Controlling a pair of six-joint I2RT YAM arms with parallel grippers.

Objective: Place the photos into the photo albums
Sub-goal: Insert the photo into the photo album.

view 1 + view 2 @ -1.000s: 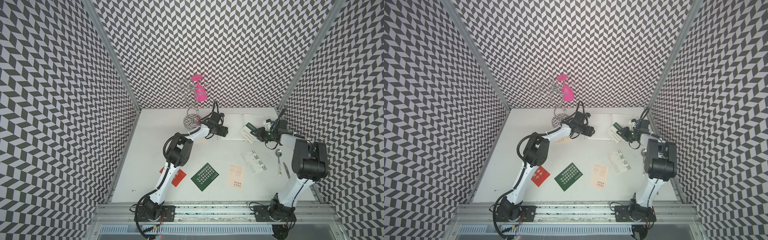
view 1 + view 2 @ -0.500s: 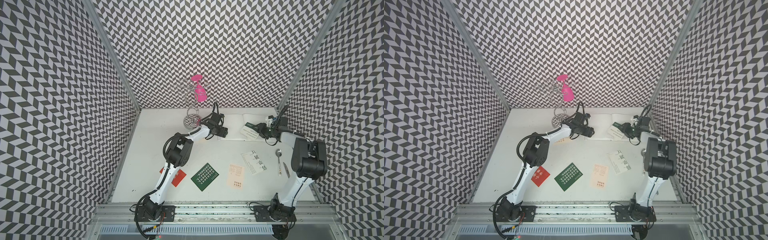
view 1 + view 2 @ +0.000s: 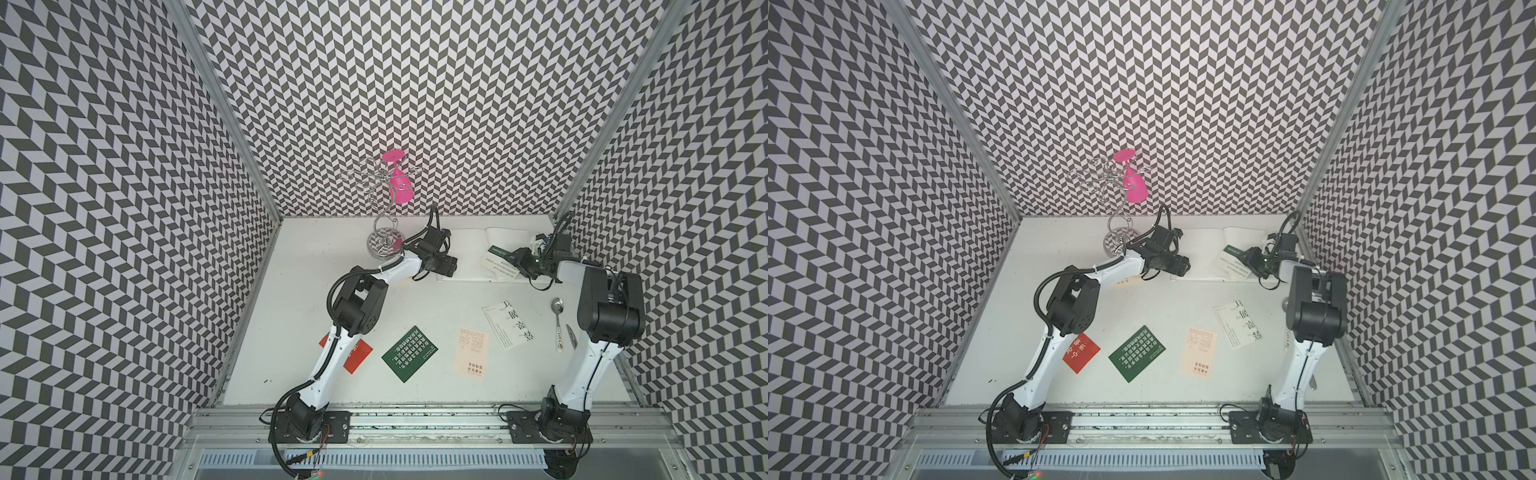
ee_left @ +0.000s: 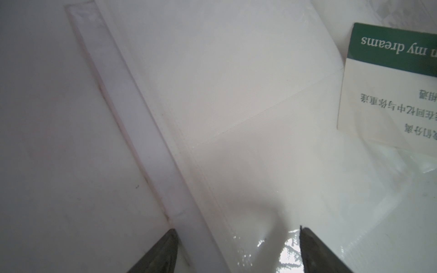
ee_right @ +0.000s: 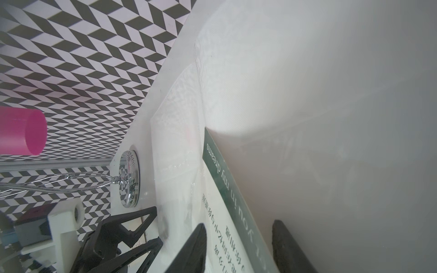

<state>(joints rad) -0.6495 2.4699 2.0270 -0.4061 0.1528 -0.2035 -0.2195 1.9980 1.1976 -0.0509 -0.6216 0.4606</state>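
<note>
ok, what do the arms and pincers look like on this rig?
Left arm and right arm match: white links, bulky black joint housings, black bases. Black cables run along both, corrugated on the left. Left pincer and right pincer: dark tapered fingers. No markings readable.

Open album (image 3: 465,249) (image 3: 1200,249) at rear of table (image 3: 311,291), between left gripper (image 3: 446,266) and right gripper (image 3: 517,259). Left gripper (image 4: 238,248) at album's left edge, one finger each side of it. Album card (image 3: 498,262) (image 4: 387,82) on right page, between right gripper's (image 5: 238,245) fingers. Stand (image 3: 384,245) behind-left of album, cup (image 3: 401,189) hanging on it. Nearer front, row left to right: first card (image 3: 357,353) partly under left arm, second card (image 3: 409,353), third card (image 3: 471,352), fourth card (image 3: 509,324) farther back. Spoon (image 3: 558,324) right of fourth card, beside right arm.
</note>
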